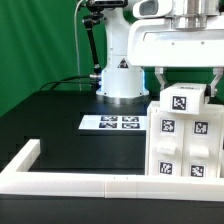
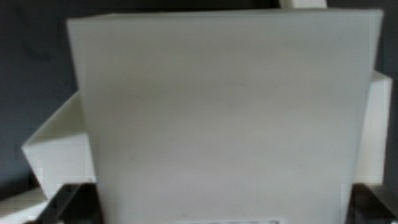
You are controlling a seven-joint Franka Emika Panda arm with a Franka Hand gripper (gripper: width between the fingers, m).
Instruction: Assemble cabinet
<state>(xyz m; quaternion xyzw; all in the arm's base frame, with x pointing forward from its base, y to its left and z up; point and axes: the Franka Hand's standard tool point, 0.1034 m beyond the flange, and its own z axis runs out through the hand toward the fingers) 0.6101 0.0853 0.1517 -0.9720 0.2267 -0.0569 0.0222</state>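
Observation:
The white cabinet [image 1: 186, 140] stands at the exterior view's right, by the white rail, with several black-and-white tags on its front. A white tagged top block [image 1: 181, 100] sits on it. My gripper [image 1: 187, 85] comes down from above, with one finger on each side of that block. In the wrist view the block's plain white face [image 2: 214, 110] fills most of the picture. The dark fingers [image 2: 61, 203] press against both of its sides, so my gripper [image 2: 217, 205] is shut on it. Parts of the cabinet body [image 2: 54, 140] show behind it.
The marker board [image 1: 110, 122] lies flat on the black table, left of the cabinet in the exterior view. The long white rail [image 1: 60, 181] borders the table's near edge and turns a corner at the left. The arm's white base [image 1: 120, 80] stands behind, before a green backdrop.

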